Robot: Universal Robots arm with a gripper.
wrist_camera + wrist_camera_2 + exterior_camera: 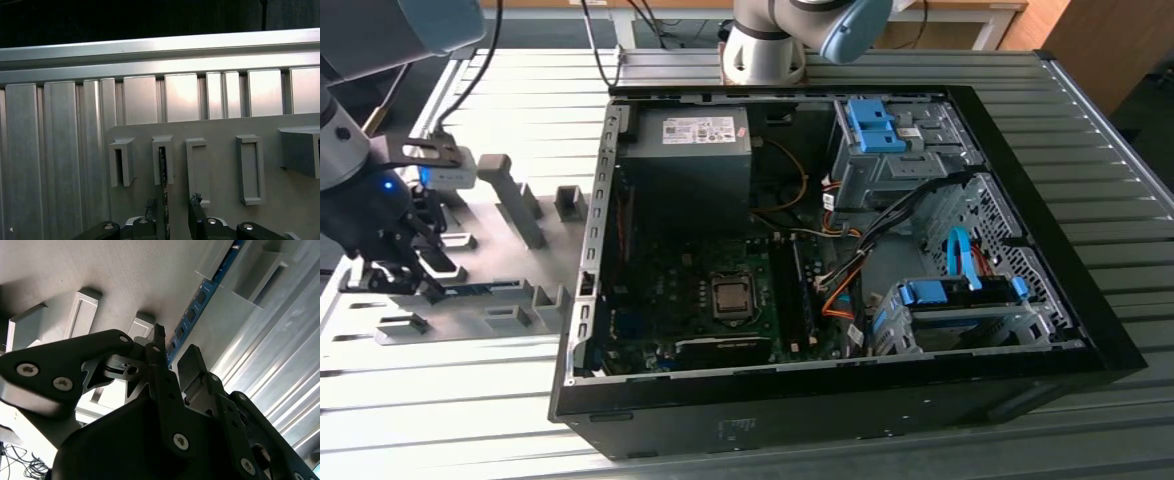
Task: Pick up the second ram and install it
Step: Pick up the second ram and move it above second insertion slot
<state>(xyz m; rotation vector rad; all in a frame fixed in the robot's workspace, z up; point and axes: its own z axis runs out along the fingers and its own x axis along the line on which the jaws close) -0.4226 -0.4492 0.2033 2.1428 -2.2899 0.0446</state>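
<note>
Blue-green and thin, the long circuit-board memory stick [200,296] was held on edge in a slotted grey holder block [170,160] near the edge of the flat grey fixture plate [222,167]. The black two-fingered gripper [171,202] was spread astride it, with nothing clasped. It was judged light, stiff yet brittle, and best pinched gently across its flat faces.

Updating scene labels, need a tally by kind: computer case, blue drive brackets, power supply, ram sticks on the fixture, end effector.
Computer case: 1
Blue drive brackets: 2
Power supply: 1
Second ram, in its fixture holder: 1
End effector, open, astride the ram: 1
Total: 6
</note>
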